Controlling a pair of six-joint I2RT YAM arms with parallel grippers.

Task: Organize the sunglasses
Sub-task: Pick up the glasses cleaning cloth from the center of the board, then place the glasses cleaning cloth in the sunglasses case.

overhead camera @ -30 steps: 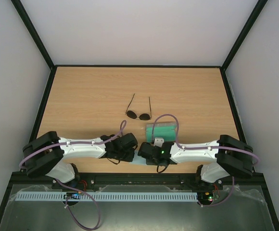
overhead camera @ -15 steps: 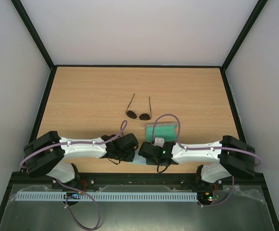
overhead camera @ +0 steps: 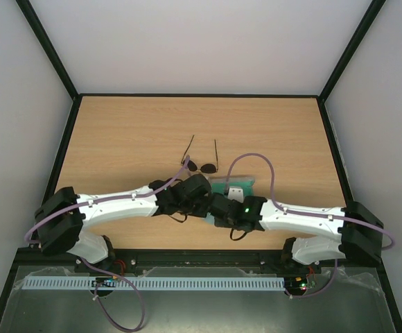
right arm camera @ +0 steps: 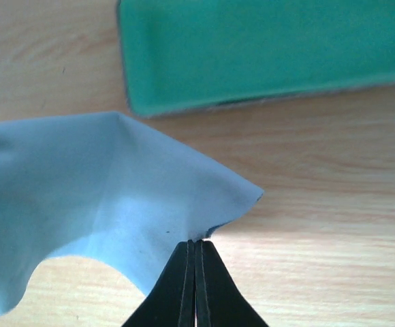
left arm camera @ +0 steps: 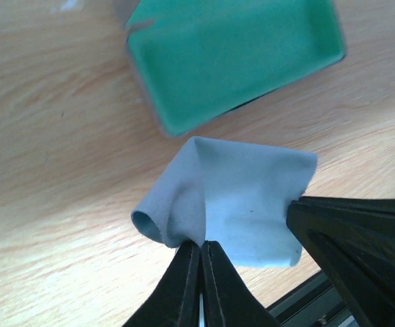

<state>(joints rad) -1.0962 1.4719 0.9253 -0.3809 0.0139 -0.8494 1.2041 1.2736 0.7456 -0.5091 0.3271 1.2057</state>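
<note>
— Both arms have swung in since a second ago! The left arm (overhead camera: pixel 118 202) has stretched away from the near edge toward the middle of the table (overhead camera: pixel 118 132), and the right arm (overhead camera: pixel 301 215) has reached in to meet it. Its elbow is now out by the near right corner.

— Take me across from the left. What's the left gripper (left arm camera: pixel 201 245) doing?

— Its jaws are pressed together on a folded edge of the light blue cloth (left arm camera: pixel 245 197). The fabric bunches into a small roll right at the fingertips.

— And the sunglasses (overhead camera: pixel 201 165)?

— They lie untouched on the wood near the middle of the table, just beyond the left wrist on the far side. The round lenses face the near edge and both temple arms are spread, pointing at the far edge. The left arm's purple cable crosses close by the left lens.

— Next to them?

— An open case (overhead camera: pixel 234 182) with a green lining and a grey rim sits just to their right and a little nearer. In both wrist views it lies close behind the cloth.

— And the right side?

— The right gripper (right arm camera: pixel 195 242) has its jaws closed tight on the cloth's opposite edge, beside a pointed corner. The cloth hangs between the two grippers and throws a shadow on the wood.
</note>
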